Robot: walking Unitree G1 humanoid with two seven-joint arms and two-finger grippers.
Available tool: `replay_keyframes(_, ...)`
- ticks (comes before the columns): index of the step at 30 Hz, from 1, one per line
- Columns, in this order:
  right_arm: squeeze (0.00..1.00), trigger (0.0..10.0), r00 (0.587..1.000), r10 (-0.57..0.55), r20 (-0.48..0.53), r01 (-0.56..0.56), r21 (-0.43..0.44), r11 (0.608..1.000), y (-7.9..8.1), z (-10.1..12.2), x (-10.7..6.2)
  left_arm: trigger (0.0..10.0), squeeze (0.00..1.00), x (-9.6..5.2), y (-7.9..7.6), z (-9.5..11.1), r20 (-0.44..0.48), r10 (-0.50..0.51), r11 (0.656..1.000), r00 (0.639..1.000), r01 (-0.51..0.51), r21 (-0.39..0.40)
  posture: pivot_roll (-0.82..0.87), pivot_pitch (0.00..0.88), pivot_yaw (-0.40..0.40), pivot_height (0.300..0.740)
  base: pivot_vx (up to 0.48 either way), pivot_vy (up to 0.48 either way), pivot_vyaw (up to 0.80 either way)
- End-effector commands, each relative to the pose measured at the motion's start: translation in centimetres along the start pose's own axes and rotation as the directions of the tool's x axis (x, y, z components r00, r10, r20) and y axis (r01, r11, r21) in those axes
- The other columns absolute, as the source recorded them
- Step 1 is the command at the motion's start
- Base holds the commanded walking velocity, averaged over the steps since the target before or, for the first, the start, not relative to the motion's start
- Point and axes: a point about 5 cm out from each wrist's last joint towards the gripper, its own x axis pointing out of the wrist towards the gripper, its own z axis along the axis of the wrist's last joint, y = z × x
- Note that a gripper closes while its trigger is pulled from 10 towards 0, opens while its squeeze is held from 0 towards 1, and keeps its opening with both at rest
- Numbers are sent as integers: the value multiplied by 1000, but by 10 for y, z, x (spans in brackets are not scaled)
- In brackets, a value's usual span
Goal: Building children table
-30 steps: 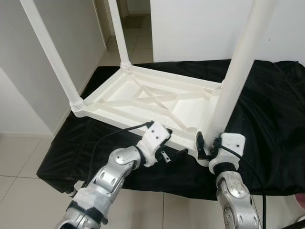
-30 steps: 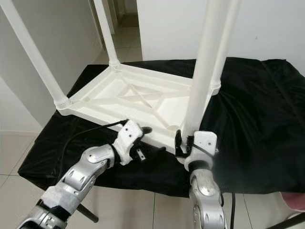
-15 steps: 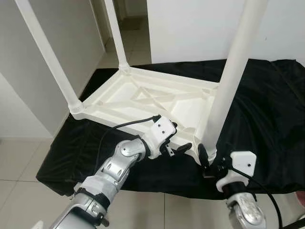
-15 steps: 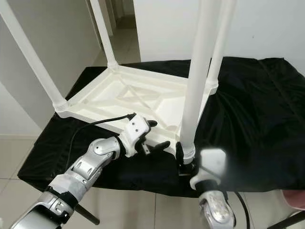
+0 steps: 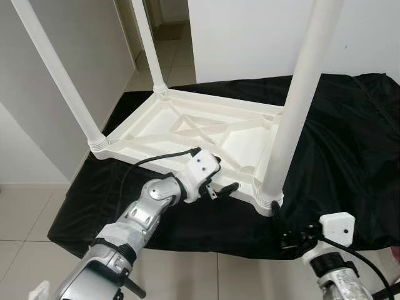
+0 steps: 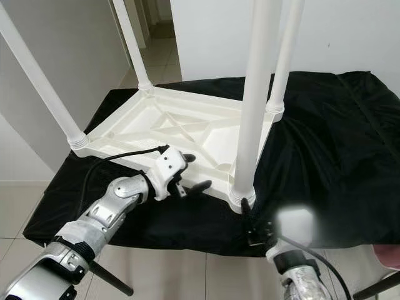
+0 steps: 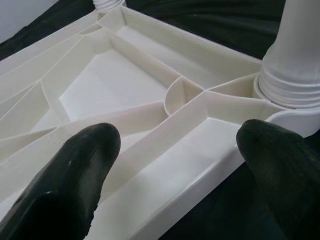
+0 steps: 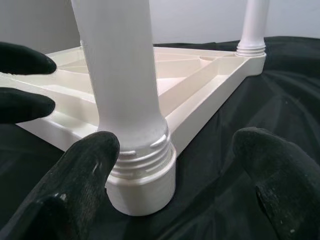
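on the black cloth (image 5: pixel 350 144) the upturned white table (image 5: pixel 200 134) lies with four legs up, the left gripper (image 5: pixel 220 187) spread open over its near rim and the right gripper (image 8: pixel 170 175) open, close to the near-right leg (image 5: pixel 294 119), which may wobble if poorly seated.

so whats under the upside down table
A black cloth lies under the white table, spreading past it on all sides. The cloth hides whatever surface supports it. The left gripper is at the table's near rim.
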Motion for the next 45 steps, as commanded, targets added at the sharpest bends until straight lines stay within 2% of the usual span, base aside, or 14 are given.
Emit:
replay_keyframes(1,0,10000,1000,22,7,-22,12,1000,4,0,-1,10000,0,-7,-10,-6,-31,-292,956,956,292,-1,-209,25,170,740,0,0,0)
replay_keyframes(7,0,10000,999,35,14,-35,22,999,8,0,0,10000,0,-7,-24,-20,-70,-344,939,936,343,-28,-205,28,171,740,0,0,0)
replay_keyframes(11,0,10000,999,44,18,-45,24,999,9,0,1,10000,0,-5,-26,-25,-91,-354,935,931,352,-33,-205,29,168,740,0,0,0)
replay_keyframes(19,0,10000,999,46,21,-47,17,999,6,0,0,10000,0,-3,-15,-28,-114,-310,951,944,308,-35,-208,32,171,740,0,0,0)
replay_keyframes(20,0,10000,999,45,19,-45,13,999,6,0,0,10000,0,-2,-11,-28,-127,-277,961,952,276,-28,-213,41,171,740,0,0,0)
replay_keyframes(28,0,10000,999,49,18,-49,10,999,7,0,0,10000,0,2,-5,-29,-159,-238,971,958,239,-12,-214,43,173,740,0,0,0)
replay_keyframes(37,0,10000,999,40,19,-40,12,999,7,0,4,10000,0,14,10,-26,-234,-172,981,957,146,-125,-208,56,174,740,0,0,0)
replay_keyframes(45,0,10000,999,40,24,-40,7,999,8,0,8,10000,0,13,21,-28,-295,-88,995,952,69,-74,-202,61,171,740,0,0,0)
